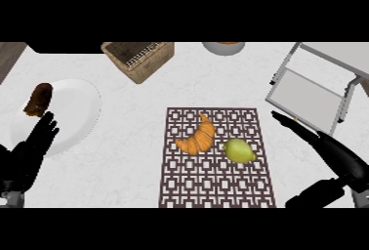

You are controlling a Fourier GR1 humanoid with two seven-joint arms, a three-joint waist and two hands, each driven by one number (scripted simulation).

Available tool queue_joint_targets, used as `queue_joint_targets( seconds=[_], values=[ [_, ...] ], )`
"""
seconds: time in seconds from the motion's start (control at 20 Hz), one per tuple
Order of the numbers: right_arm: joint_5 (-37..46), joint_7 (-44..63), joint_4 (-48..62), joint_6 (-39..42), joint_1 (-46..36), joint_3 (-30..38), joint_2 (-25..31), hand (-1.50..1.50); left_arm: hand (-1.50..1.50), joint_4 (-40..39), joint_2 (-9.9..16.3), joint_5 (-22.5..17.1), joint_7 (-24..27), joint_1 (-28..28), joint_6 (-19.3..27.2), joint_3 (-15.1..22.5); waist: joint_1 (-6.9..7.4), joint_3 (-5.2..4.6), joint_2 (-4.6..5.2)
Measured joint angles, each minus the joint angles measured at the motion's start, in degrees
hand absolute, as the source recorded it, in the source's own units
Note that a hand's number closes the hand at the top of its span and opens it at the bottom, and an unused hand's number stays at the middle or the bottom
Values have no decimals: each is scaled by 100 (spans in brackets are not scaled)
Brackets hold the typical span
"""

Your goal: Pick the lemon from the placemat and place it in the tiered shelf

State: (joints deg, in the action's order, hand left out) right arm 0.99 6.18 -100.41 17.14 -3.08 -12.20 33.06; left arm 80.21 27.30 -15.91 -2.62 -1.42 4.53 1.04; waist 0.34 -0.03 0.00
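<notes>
Head view shows bare white counter point(130, 161) between the placemat point(216, 185) and both hands. The right hand point(317, 139) hangs at the mat's right edge, fingers straight, holding nothing; the left hand point(32, 146) rests open at the near left, over the rim of a white plate point(75, 107) carrying a brown pastry point(38, 99). The tiered shelf point(317, 88) stands far right, a wicker basket point(140, 58) far centre. A croissant point(198, 136) lies just left of the yellow-green lemon point(238, 150) on the mat.

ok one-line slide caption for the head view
Lemon and croissant on the placemat, right hand open beside it, tiered shelf beyond.
</notes>
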Motion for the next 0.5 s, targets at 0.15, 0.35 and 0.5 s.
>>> queue_joint_targets(
  seconds=[0.15, 0.35, 0.5],
  values=[
    [468, -2, 209, 63, -201, -174, -107, -150, 0, -61, -25, 7, 63, -30, -134, -108, 1, 0, 0],
    [959, -47, 648, 190, -480, -305, -394, -150, 0, 131, -179, 171, -36, -102, -116, -126, 0, 3, 1],
    [1335, -248, 917, 207, -501, -337, -638, -150, 0, 69, -271, 276, -70, -41, -180, -246, -11, 3, 1]
  ],
)
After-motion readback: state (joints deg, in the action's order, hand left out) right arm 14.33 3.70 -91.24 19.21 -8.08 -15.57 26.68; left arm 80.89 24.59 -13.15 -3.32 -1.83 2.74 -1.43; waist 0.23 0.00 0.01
